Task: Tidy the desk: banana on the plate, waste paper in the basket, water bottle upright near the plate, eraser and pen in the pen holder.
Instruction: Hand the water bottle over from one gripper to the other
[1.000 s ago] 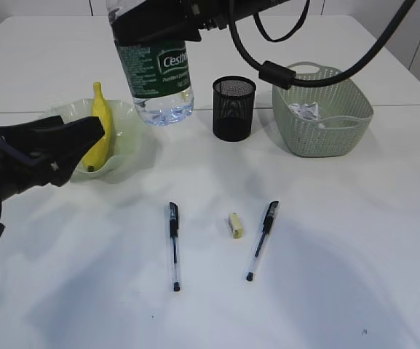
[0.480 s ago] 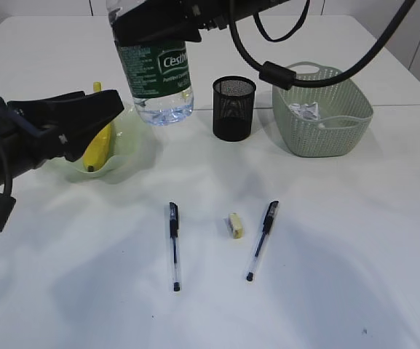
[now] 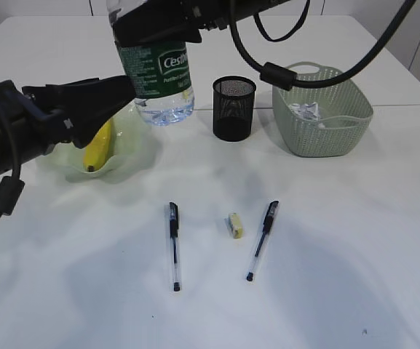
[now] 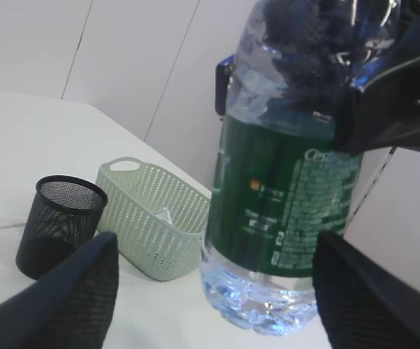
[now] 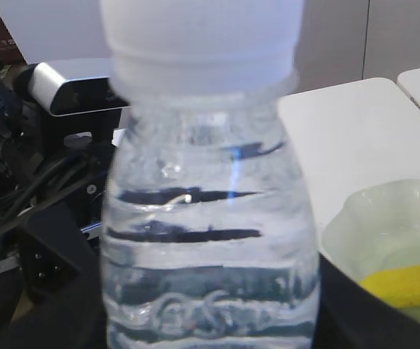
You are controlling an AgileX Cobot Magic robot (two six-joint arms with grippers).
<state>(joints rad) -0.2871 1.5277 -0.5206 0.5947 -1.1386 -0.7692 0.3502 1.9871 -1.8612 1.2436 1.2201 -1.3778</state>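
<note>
Right tool (image 3: 155, 29): black, reaching in from the upper right, pinching the water bottle (image 3: 159, 80) by its upper part; its fingers sit on either side of the clear shoulder in the right wrist view.
Water bottle: upright, dark green label facing the camera, base well clear of the tabletop (image 3: 326, 291).
Left tool (image 3: 97, 102): black, coming in from the left, fingers spread wide with nothing between them, hovering in front of the plate and just left of the bottle.
Banana (image 3: 99, 147): lying in the pale green plate, partly hidden by the left tool.
Waste paper (image 3: 310, 113): crumpled white ball inside the sage-green basket (image 3: 322, 138) at the right rear.
Pen holder (image 3: 234, 109): black mesh cup standing between the bottle and the basket.
Eraser (image 3: 235, 225): small cream block on the tabletop, near the front centre.
Left pen (image 3: 174, 246): lying on the tabletop left of the eraser.
Right pen (image 3: 262, 240): lying slanted just right of the eraser.
</note>
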